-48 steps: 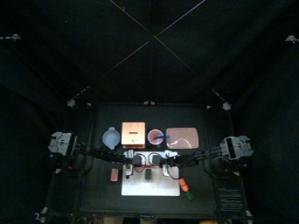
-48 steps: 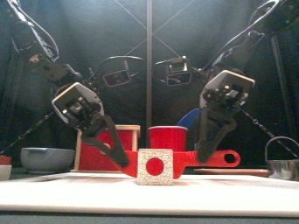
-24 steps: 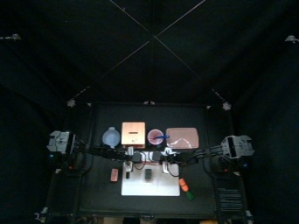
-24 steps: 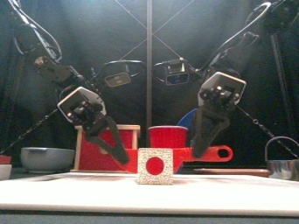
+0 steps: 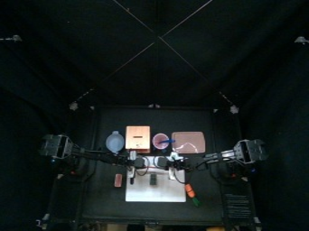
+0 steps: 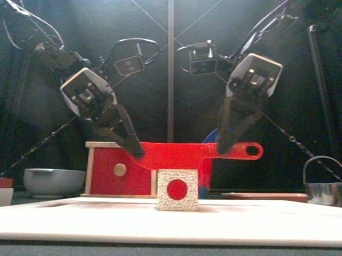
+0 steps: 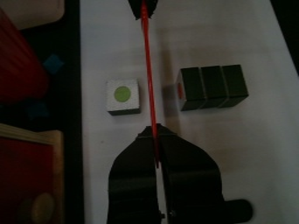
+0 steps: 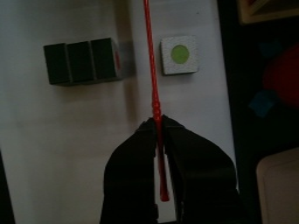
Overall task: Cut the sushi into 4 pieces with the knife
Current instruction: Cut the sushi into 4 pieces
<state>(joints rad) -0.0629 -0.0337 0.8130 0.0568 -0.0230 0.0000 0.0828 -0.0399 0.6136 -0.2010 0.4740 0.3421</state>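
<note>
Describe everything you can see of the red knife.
The red knife looks like flat plastic, its handle end rounded with a hole. It hangs roughly level above the white cutting board, left gripper shut on the blade end, right gripper on the handle end. The wrist views show it edge-on, a thin line over the gap between the single sushi piece and the three joined blocks.

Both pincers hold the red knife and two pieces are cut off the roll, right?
Only one piece is cut off; the other three blocks are joined, per the left wrist view. The left pincer and right pincer hold the red knife.
</note>
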